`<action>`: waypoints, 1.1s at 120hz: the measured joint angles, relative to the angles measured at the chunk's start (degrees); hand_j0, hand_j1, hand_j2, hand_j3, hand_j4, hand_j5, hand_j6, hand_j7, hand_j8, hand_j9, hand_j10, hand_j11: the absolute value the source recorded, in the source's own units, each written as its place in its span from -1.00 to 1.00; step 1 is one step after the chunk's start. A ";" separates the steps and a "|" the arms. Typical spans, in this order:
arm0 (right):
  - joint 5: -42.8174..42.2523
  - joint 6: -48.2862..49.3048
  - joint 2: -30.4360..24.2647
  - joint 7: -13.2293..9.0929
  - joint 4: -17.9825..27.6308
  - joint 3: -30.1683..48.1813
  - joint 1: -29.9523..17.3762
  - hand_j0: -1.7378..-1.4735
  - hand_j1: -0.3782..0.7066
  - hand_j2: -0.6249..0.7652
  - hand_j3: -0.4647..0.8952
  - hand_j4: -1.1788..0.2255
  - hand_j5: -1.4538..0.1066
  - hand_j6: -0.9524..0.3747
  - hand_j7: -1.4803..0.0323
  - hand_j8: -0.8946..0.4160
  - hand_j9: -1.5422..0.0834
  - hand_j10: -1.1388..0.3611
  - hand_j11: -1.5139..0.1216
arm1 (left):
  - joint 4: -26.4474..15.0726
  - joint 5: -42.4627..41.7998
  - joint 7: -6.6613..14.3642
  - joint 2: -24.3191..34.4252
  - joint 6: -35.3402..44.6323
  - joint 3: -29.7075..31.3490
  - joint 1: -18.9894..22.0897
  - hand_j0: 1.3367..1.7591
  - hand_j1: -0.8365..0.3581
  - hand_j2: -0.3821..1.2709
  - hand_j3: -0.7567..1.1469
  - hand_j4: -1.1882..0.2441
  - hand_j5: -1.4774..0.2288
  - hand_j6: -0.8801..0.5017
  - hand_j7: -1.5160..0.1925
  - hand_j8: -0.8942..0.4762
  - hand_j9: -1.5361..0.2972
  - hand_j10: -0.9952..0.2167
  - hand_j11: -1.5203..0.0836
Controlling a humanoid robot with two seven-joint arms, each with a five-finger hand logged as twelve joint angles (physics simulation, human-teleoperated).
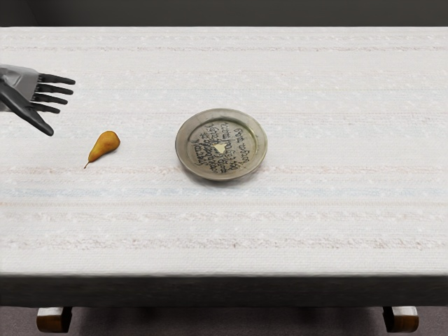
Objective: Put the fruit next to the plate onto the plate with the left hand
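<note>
On the table point(315, 224), the pear point(105, 145) lies on its side left of the plate point(262, 147) and well apart from it, with its stem pointing toward me. Farther back, at the left edge, my left hand point(35, 94) has its fingers spread and holds nothing. I'd lower it over the pear's fat end and wrap the belly, not the neck. Then I'd lift high enough to clear the rim before crossing.
</note>
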 joint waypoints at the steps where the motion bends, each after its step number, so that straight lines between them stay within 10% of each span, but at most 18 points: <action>1: 0.00 0.00 0.00 0.00 0.00 0.00 0.00 -0.40 -0.95 -0.10 -0.32 0.68 0.86 0.43 0.96 0.36 0.90 0.52 0.85 | 0.00 0.00 0.00 0.00 0.00 0.00 0.00 0.52 0.98 -0.54 -0.20 0.65 0.73 0.27 0.77 0.30 0.67 0.64 0.89; 52: 0.06 0.00 0.00 0.00 -0.04 0.09 0.00 -0.40 -0.95 -0.10 -0.32 0.68 0.86 0.43 0.96 0.36 0.90 0.52 0.85 | -0.35 10.42 0.00 -8.41 0.72 0.19 -2.11 0.52 0.98 -0.54 -0.20 0.66 0.73 0.27 0.77 0.30 0.68 0.64 0.90; 132: 0.06 -0.01 0.00 0.00 -0.03 0.09 0.00 -0.40 -0.95 -0.10 -0.32 0.68 0.86 0.43 0.96 0.36 0.90 0.52 0.85 | -11.68 48.00 0.00 -18.48 32.94 4.33 5.36 0.52 0.98 -0.54 -0.20 0.65 0.73 0.27 0.77 0.30 0.67 0.64 0.89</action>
